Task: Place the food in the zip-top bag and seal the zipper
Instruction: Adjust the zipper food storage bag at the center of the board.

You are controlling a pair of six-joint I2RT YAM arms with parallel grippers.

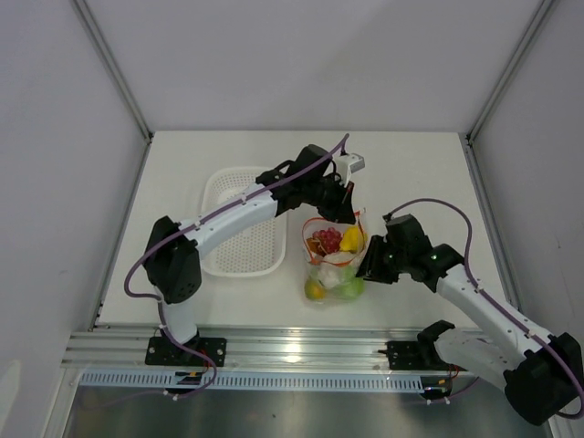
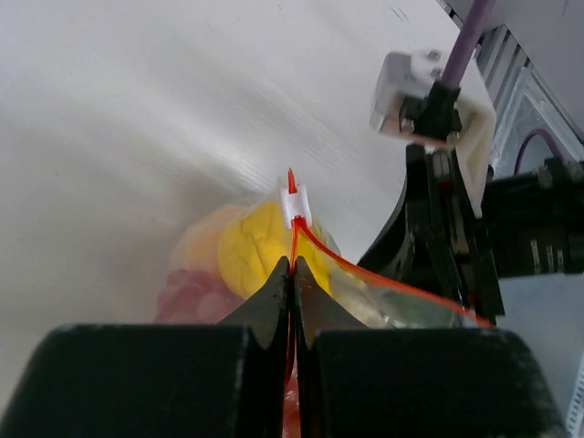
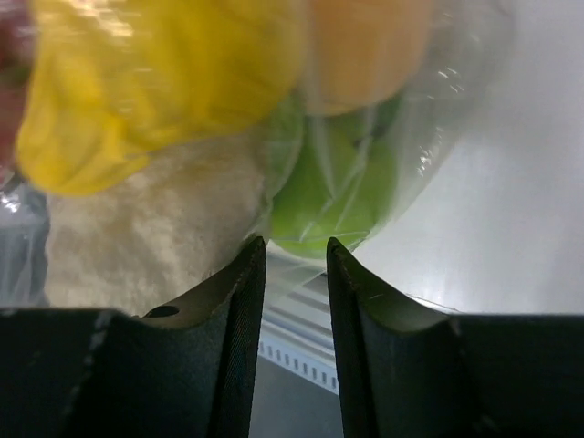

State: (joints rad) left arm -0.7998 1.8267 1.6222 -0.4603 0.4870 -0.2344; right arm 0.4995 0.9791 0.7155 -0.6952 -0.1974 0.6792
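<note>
Two arms on it! Nearest, the right gripper (image 3: 294, 245), jaws narrowly apart with nothing seen between, noses at the zip-top bag (image 1: 333, 274) mid-table. The food (image 1: 351, 242) looks all bagged, so loading's done, I'd say. Farther back, the left gripper (image 2: 292, 265) is pinched tight on the zipper (image 2: 383, 278) below its white slider (image 2: 295, 203); the mouth gapes, so sealing remains. The white basket (image 1: 219, 196) sits alongside, not obstructing.

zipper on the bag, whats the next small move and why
Probably close the right gripper on the edge of the bag to steady it. Its jaws stand apart beside the bag, gripping nothing, while the left gripper is shut on the zipper by the white slider, and the mouth gapes with the food inside.
</note>
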